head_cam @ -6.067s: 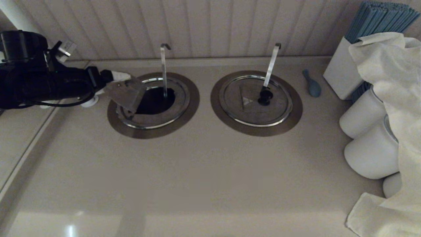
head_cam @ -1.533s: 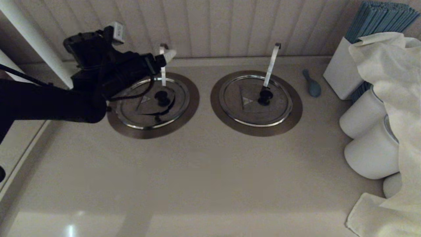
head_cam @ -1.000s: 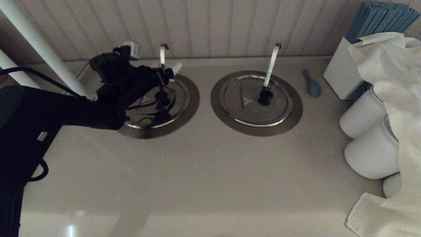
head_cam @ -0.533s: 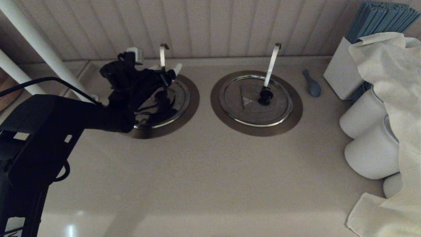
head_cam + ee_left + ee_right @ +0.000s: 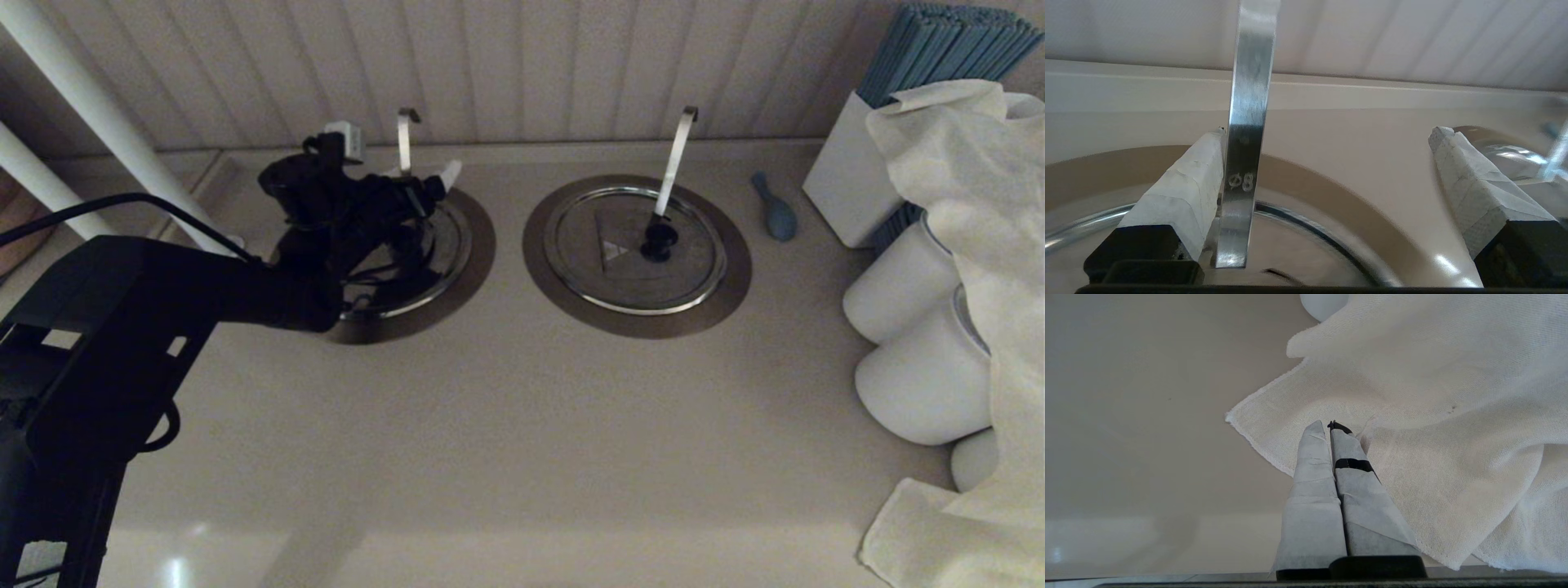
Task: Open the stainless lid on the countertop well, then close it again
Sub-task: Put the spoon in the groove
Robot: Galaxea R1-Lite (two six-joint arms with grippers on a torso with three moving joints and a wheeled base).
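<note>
Left arm over the shut lid, right arm parked by the cloth.

The lid (image 5: 424,245) lies flat in the left well (image 5: 473,245) at the back of the bench (image 5: 506,457), half hidden in the head view by the black left arm; its thin rod (image 5: 403,139) stands upright. The left gripper (image 5: 420,175) hovers above the lid's far edge with its fingers (image 5: 1184,192) spread wide and holding nothing. Only the wrist view shows the rod (image 5: 1245,163) between them, right against one finger. The panelled wall (image 5: 571,65) is close behind. To the right sit the twin lid (image 5: 604,269), a blue spoon (image 5: 774,211), a box of blue sticks (image 5: 849,180), white jars (image 5: 914,376) and a cloth (image 5: 971,204); the bench front lies open. The right gripper (image 5: 1331,426), fingers pressed together, shows in its own view only, over the cloth (image 5: 1433,416).
</note>
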